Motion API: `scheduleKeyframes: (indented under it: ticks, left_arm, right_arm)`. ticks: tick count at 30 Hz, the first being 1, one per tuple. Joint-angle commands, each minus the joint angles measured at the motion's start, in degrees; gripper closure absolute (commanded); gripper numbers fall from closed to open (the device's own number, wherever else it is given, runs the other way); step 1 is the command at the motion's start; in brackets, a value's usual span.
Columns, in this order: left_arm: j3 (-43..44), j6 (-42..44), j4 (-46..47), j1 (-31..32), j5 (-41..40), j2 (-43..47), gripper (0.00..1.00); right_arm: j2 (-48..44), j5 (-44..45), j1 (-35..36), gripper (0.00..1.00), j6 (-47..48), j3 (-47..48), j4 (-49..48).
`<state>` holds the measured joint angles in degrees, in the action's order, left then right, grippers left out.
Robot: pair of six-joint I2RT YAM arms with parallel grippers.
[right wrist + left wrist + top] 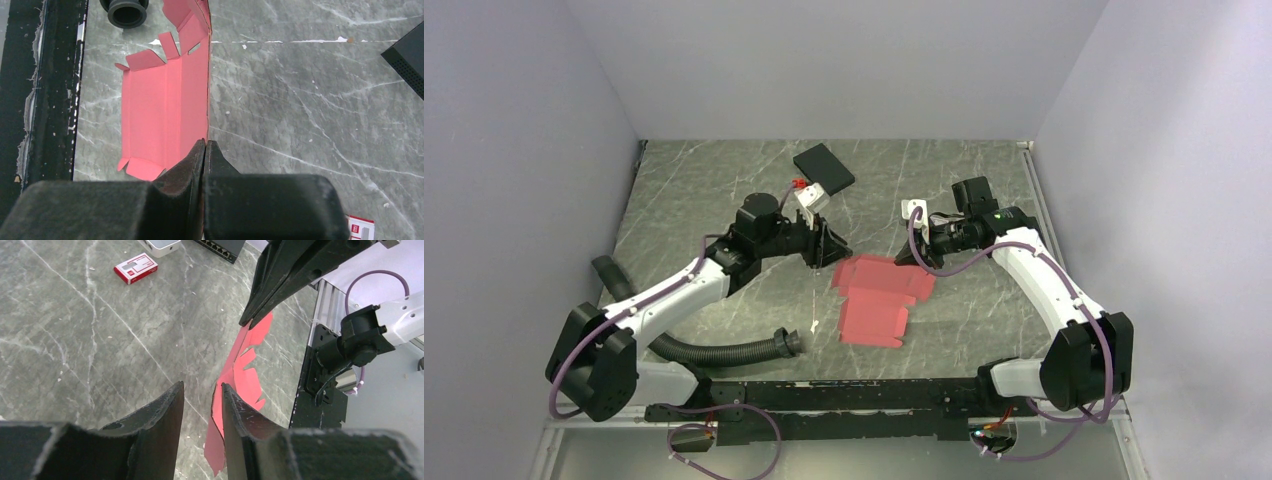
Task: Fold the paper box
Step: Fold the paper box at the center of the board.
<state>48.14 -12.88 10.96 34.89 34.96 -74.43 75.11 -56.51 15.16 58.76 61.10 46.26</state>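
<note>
The paper box (pixel 879 305) is being held up over the middle of the table (pixel 984 180), mostly as an open die-cut sheet, so I judge the folding to be at an early stage. In the top view the two arms are meeting at the sheet's far edge. The left gripper (pixel 839 255) is sitting at about 10 o'clock of the sheet and the right gripper (pixel 907 258) at about 1 o'clock.

The right gripper is pinching fully closed on that far edge. In its own wrist view the long panel on that side is standing up off the marble as a thin wall, while the rest of the sheet is hanging down at a slant. The left gripper is standing partly open with its jaws straddling the same raised edge. The card is running just beside (perhaps touching) one finger (pixel 235 410) but is not being clamped.

What is looking done: one long side panel is being held upright, and a few small end tabs are curling up at their creases (how sharply, I cannot tell). What is looking left is nearly everything else: the opposite side, both ends, tucking the tabs and closing the shape.

A black flat box (pixel 824 168) is lying at 11 o'clock of the sheet, well apart. A small red-and-white carton (pixel 136 268) is lying near it, and a black ribbed hose (pixel 714 352) is lying at 8 o'clock.
</note>
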Motion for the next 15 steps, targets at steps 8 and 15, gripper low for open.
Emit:
scheduleKeyframes:
  ticks: [8,15]
  left_arm:
    - [1.9,-0.2,2.2,0.3,5.7,-1.4,0.61]
    - [2.5,-0.7,3.0,1.3,6.5,-3.0,0.61]
  right_arm:
    - [0.3,-1.2,0.3,1.0,-0.3,-0.4,-1.7]
    - [0.4,-1.1,0.4,1.0,-0.3,-0.4,-1.8]
